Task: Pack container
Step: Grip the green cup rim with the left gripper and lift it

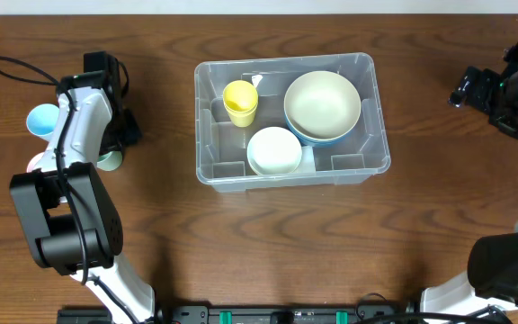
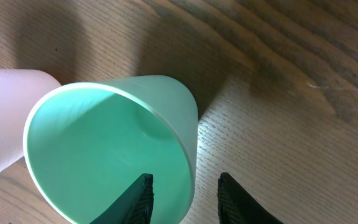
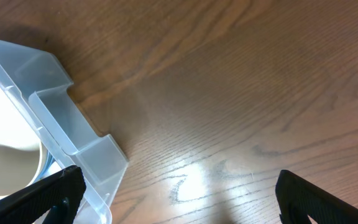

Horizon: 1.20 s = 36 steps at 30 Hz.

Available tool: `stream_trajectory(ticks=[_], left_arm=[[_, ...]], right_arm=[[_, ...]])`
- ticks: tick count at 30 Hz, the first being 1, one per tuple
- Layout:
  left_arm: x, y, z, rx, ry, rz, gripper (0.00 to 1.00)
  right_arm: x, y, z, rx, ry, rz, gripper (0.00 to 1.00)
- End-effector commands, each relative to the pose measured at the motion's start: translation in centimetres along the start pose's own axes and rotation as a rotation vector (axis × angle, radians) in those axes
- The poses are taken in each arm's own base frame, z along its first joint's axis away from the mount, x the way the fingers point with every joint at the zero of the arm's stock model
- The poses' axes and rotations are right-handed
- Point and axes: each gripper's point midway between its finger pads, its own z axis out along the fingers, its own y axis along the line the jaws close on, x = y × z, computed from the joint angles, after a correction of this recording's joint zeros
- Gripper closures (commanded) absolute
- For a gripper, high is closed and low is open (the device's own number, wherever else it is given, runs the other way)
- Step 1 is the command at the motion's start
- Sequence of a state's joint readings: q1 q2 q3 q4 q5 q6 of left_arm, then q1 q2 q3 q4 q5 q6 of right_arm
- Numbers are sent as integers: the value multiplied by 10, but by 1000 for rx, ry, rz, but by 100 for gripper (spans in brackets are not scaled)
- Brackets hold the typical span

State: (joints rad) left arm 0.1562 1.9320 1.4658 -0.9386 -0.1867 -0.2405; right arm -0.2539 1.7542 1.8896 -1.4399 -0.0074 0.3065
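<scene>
The clear plastic container stands mid-table and holds a yellow cup, a cream bowl nested in a blue bowl, and a pale bowl. My left gripper is partly closed and straddles the rim of a mint-green cup. One finger is inside the cup and one outside, with a gap to the wall. In the overhead view the green cup sits under the left wrist. My right gripper is wide open and empty over bare wood, just right of the container's corner.
A pale pink cup touches the green cup on its left. A light blue cup lies at the far left. A black cable loops near the left arm. The right arm hangs at the far right edge.
</scene>
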Motion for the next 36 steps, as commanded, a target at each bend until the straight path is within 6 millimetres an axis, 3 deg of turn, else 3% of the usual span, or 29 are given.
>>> stream_trajectory(ticks=[1, 7, 15, 24, 29, 36], left_arm=[[3, 2, 5, -11, 18, -17, 69], [3, 2, 5, -11, 18, -17, 78], [8, 3, 8, -16, 32, -31, 80], [16, 4, 15, -23, 51, -27, 94], [16, 4, 15, -22, 50, -27, 94], [10, 5, -12, 15, 4, -43, 94]], right_arm=[[-2, 0, -5, -5, -16, 12, 1], [-2, 0, -5, -5, -16, 12, 1], [-2, 0, -5, -5, -16, 12, 1], [-2, 0, -5, -5, -16, 12, 1], [-2, 0, -5, -5, -16, 12, 1], [-2, 0, -5, -5, -16, 12, 1]])
